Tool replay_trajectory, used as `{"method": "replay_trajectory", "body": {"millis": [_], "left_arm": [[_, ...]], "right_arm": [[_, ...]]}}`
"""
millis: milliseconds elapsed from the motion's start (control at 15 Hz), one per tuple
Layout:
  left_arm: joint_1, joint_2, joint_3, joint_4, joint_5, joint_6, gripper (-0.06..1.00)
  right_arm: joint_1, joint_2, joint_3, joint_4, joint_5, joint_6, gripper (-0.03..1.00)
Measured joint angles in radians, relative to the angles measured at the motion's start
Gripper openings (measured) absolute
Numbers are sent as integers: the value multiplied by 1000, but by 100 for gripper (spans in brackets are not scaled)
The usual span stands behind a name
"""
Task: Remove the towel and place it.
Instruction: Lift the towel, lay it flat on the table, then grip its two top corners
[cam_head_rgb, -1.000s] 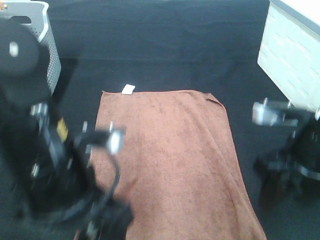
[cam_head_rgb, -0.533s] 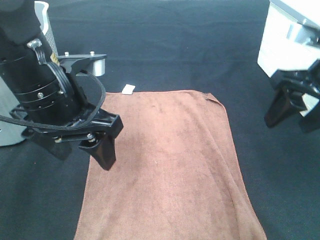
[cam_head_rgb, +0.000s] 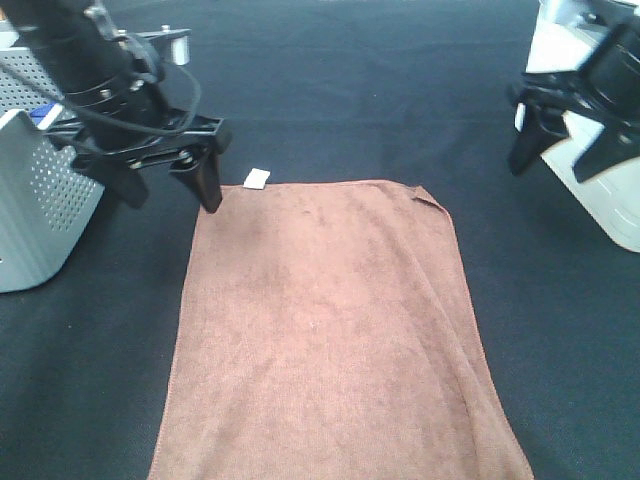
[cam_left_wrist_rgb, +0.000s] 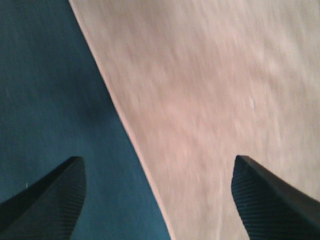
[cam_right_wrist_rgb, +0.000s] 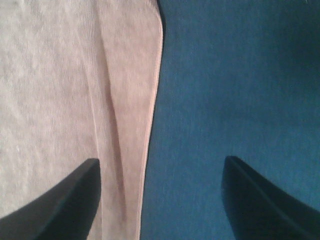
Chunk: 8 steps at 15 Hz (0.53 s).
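Brown fuzzy rectangular towel (cam_head_rgb: 330, 330) lies spread flat on the black table (cam_head_rgb: 350, 100), right of the grey perforated plastic basket (cam_head_rgb: 40, 220). The black left gripper (cam_head_rgb: 172, 190) hangs empty, jaws wide, by the towel's far corner with the small white tag (cam_head_rgb: 257, 179). The black right gripper (cam_head_rgb: 555, 160) hangs past the opposite edge, also wide and empty, so the 2 arms are probably lining up on the towel's sides.

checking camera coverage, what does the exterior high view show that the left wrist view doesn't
Only exterior high: the whole towel, its white tag, the basket and the open right tool. Only left wrist: a close look at the towel's edge running between the tips of the left tool. Both: towel, dark table, left tool open and holding nothing.
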Motion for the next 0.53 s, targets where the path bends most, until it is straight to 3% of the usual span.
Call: {"method": "replay_trajectory", "body": {"millis": [333, 533], "left_arm": [[2, 191, -213, 45, -8, -29, 75], [28, 292, -352, 52, 12, -51, 75]], "right_arm": [[0, 234, -185, -13, 121, 49, 67], [0, 307, -203, 8, 85, 28, 67]]}}
